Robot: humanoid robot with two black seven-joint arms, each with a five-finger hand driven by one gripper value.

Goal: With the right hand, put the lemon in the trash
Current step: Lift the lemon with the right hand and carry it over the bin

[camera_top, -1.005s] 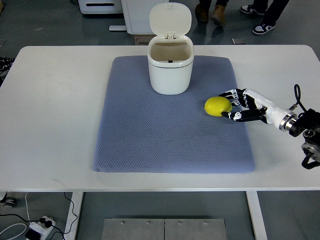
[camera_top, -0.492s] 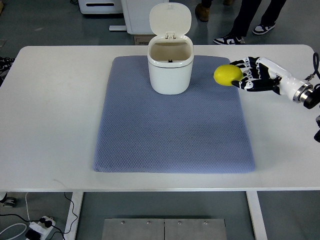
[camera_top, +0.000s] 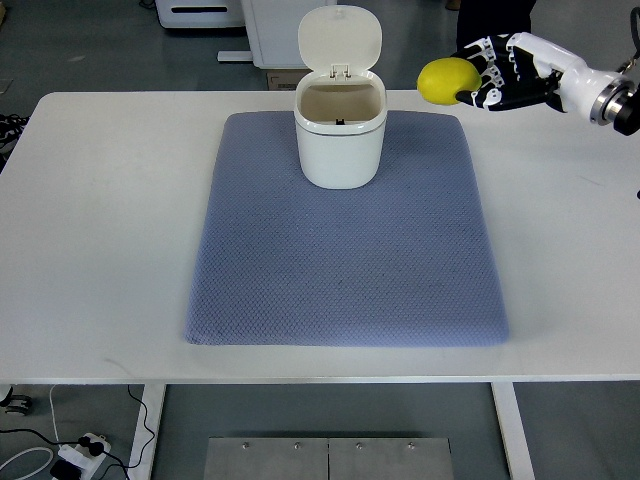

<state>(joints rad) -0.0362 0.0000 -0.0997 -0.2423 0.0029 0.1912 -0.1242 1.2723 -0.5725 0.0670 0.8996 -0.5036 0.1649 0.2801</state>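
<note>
One lemon (camera_top: 447, 80), one white trash bin (camera_top: 340, 135) with its lid (camera_top: 340, 38) tipped up and back, one blue-grey mat (camera_top: 345, 235) and one robot hand share the white table (camera_top: 100, 220) in the top view. The right hand (camera_top: 500, 72) reaches in from the picture's right edge at the top of the frame, its black-and-white fingers (camera_top: 484, 55) curled around the lemon's right side — the fruit sits at the fingertips, its left half bare and pointing toward the bin. The lemon is held in the air over the table's far edge, beyond the mat's far right corner, level with the raised lid and well to the right of the bin's open mouth, apart from both.

The bin stands upright on the mat's far middle, close to the mat's far border, its dark interior showing nothing that can be made out. The lid leans away behind the opening, so the mouth is uncovered from above and from the right. Between the lemon and the bin's rim lies open air with only bare mat and table beneath. The mat's near half is bare, and broad strips of white table run along its left and right sides — the near edge of the table shows below. The left arm does not appear.
</note>
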